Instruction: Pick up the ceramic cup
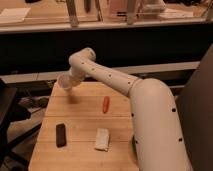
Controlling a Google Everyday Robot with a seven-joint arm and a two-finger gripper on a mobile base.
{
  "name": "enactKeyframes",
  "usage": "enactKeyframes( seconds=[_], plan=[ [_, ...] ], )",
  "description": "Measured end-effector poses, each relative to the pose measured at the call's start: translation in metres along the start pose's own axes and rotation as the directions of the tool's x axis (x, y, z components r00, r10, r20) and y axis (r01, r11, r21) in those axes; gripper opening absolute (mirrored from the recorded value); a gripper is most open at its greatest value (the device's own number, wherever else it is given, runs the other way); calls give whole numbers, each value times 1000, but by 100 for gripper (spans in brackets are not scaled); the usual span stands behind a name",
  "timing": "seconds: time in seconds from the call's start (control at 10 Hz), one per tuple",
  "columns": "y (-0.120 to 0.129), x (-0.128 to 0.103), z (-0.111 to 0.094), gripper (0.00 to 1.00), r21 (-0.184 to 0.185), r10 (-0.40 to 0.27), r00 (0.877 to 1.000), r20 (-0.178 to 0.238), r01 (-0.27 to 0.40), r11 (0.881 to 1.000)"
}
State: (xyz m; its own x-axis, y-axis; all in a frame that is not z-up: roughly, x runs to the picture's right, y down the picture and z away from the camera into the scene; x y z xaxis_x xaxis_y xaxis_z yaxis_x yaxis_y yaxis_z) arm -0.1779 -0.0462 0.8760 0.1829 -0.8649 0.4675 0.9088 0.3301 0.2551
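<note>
The ceramic cup [64, 80] is a small white round cup. It hangs above the far left corner of the wooden table [80, 157] and casts a shadow on the wood below it. My gripper [71, 80] sits at the end of the white arm, right against the cup's right side, and is shut on it. The arm's wrist covers most of the gripper.
On the table lie a small orange-red object [105, 104] in the middle, a black bar [60, 134] at the front left and a pale block [102, 139] at the front centre. A dark counter runs behind the table. A black chair stands at the left.
</note>
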Motion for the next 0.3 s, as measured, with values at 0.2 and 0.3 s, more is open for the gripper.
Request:
enactKeyframes(
  seconds=[0.2,0.3],
  plan=[
    [1,2,-5,1,-3,-11,1000,-1,11,1000],
    [1,3,-7,1,-4,-15,1000,-1,15,1000]
  ],
)
